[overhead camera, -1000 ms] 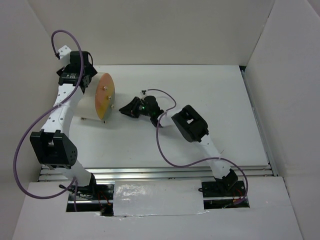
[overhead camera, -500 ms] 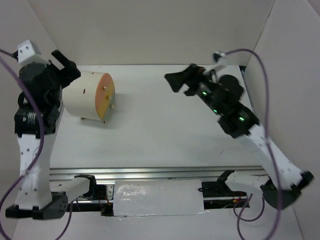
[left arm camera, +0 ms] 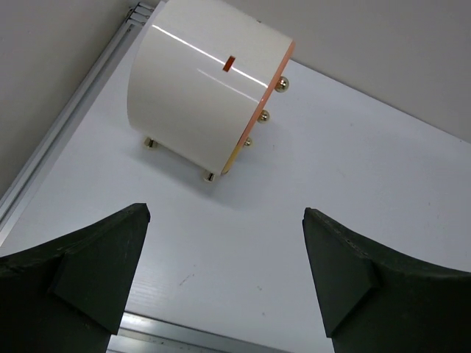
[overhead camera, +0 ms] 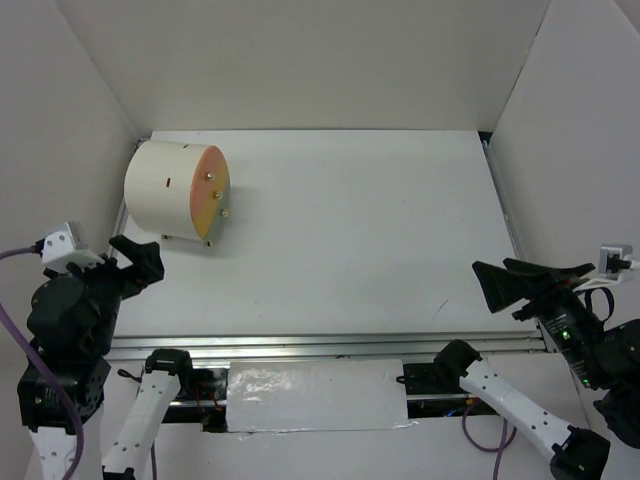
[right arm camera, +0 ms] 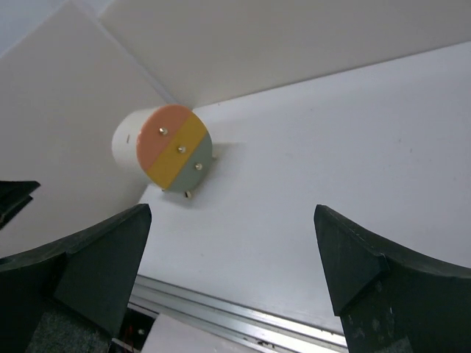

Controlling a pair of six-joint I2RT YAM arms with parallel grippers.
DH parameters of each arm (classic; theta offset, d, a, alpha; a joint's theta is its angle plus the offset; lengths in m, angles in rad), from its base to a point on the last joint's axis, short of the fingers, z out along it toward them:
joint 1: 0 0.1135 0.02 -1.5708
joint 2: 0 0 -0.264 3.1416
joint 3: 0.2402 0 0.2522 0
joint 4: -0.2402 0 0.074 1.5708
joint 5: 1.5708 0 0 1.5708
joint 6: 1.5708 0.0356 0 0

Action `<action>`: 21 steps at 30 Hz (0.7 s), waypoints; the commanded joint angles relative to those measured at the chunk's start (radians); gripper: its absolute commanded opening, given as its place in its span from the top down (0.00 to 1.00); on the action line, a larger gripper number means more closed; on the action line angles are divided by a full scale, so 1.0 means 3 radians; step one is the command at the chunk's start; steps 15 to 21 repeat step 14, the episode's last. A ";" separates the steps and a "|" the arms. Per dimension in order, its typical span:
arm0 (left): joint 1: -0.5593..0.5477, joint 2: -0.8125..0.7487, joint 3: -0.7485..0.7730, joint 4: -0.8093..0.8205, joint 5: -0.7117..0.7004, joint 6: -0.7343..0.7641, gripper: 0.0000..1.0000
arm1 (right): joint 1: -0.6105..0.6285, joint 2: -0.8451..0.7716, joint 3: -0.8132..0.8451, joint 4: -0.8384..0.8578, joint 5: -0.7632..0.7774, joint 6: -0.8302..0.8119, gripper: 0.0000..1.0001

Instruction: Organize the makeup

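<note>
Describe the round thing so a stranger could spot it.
On the white table, look far left. A white drum lies there on small gold feet. Its round face, banded peach, yellow and green with gold knobs, sets it apart.

no readable text, no labels, no brand marks, no numbers on anything in view

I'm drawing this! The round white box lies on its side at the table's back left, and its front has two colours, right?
Three, not two: in the right wrist view the round white box has a front banded peach, yellow and grey-green.
</note>
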 commanded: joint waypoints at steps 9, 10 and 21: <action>-0.0031 -0.0493 -0.0425 -0.0044 -0.0081 0.0061 0.01 | 0.0001 -0.0324 -0.0299 -0.0469 0.0012 -0.0080 0.00; -0.0031 -0.0493 -0.0466 -0.0019 -0.0092 0.0072 0.01 | 0.0001 -0.0314 -0.0299 -0.0479 0.0037 -0.0085 0.00; -0.0031 -0.0478 -0.0527 0.0068 -0.0143 0.0062 0.01 | -0.0004 -0.0242 -0.0274 -0.0510 0.0145 -0.0096 0.00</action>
